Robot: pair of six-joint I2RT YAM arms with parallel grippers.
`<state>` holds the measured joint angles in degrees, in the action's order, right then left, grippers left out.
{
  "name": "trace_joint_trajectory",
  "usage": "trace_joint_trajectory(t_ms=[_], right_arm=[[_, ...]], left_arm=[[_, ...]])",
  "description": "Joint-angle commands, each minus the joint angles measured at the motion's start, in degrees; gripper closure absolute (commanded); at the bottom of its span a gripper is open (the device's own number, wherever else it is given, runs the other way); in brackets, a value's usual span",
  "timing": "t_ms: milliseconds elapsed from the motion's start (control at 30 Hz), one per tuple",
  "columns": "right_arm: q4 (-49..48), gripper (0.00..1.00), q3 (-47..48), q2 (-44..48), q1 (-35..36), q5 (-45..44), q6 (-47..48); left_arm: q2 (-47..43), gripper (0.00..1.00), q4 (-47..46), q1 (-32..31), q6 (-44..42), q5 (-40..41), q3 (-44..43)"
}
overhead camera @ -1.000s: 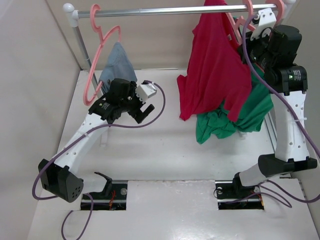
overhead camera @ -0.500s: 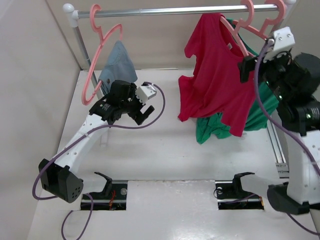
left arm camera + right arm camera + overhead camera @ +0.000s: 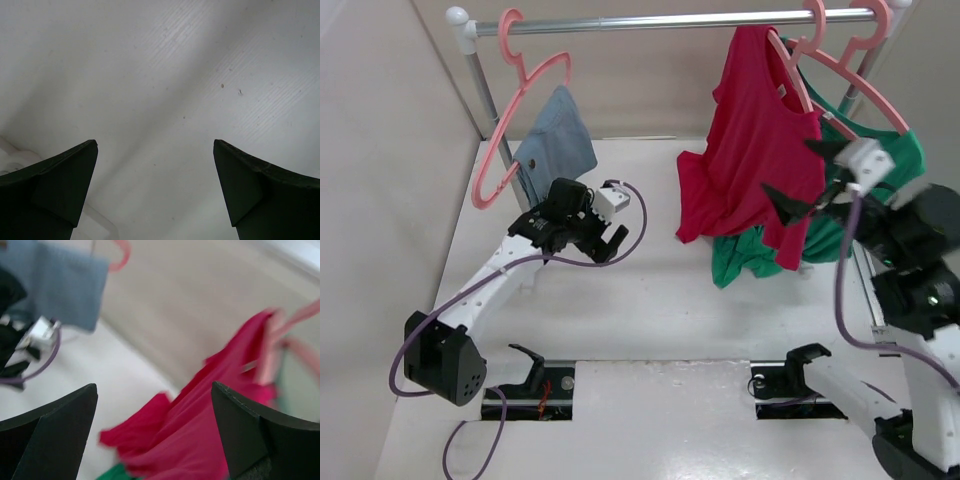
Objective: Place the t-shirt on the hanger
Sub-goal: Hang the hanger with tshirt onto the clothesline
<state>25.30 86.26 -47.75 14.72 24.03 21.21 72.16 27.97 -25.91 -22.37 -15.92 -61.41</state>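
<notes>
The crimson t-shirt [image 3: 750, 150] hangs draped over a salmon-pink hanger [image 3: 798, 82], whose hook sits on the metal rail [image 3: 660, 20]. My right gripper [image 3: 800, 178] is open just in front of the shirt's right side, with nothing between its fingers. In the right wrist view the t-shirt [image 3: 225, 430] and the blurred hanger [image 3: 272, 350] lie beyond the open right gripper [image 3: 154, 385]. My left gripper [image 3: 612, 243] is open low over the table on the left. The left wrist view shows only bare white table [image 3: 160, 75] between the left gripper [image 3: 155, 142] fingers.
A green top [image 3: 840, 230] hangs on another pink hanger [image 3: 865, 90] behind the t-shirt. A grey-blue cloth [image 3: 555, 140] hangs on a third pink hanger [image 3: 510, 130] at the rail's left end, near the rail post [image 3: 475, 70]. Walls close in on the left and back.
The right gripper opened, let go of the hanger and drew away from the rail. The t-shirt now hangs free on the rail. The left arm shifted slightly lower.
</notes>
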Motion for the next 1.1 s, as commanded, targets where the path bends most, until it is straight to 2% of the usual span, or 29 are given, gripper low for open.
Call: trace_joint_trajectory(t_ms=[0, 200, 467, 600, 733, 967, 1067], right_arm=[[0.7, 0.01, -10.4, -2.1, 4.4, 2.7, -2.7], [0.7, 0.01, -26.6, -2.2, 11.4, -4.0, -5.8], [-13.3, 0.01, -52.3, 0.4, 11.9, -11.4, -20.9], [-14.5, 0.01, -57.5, 1.6, 10.8, -14.4, -26.1], [-14.5, 0.01, -59.1, 4.4, 10.2, -15.9, -26.7], [-11.7, 0.01, -61.8, 9.8, 10.2, -26.0, -32.9], [-10.9, 0.01, -61.8, 10.4, 10.2, -27.2, -33.5]], left_arm=[[-0.6, 0.00, -2.4, -0.3, 4.3, 1.1, 3.1], [-0.6, 0.00, -6.0, -0.3, 6.4, 3.1, 7.3], [-0.6, 0.00, -8.4, 0.2, 7.1, 4.3, 10.2], [-0.6, 0.00, -8.9, 0.2, 7.1, 3.8, 11.4], [-0.1, 0.00, -8.9, 0.2, 7.1, 3.8, 11.4], [-0.1, 0.00, -8.9, 0.8, 7.1, 3.8, 11.4], [-0.1, 0.00, -8.9, 0.8, 7.1, 3.8, 11.4]])
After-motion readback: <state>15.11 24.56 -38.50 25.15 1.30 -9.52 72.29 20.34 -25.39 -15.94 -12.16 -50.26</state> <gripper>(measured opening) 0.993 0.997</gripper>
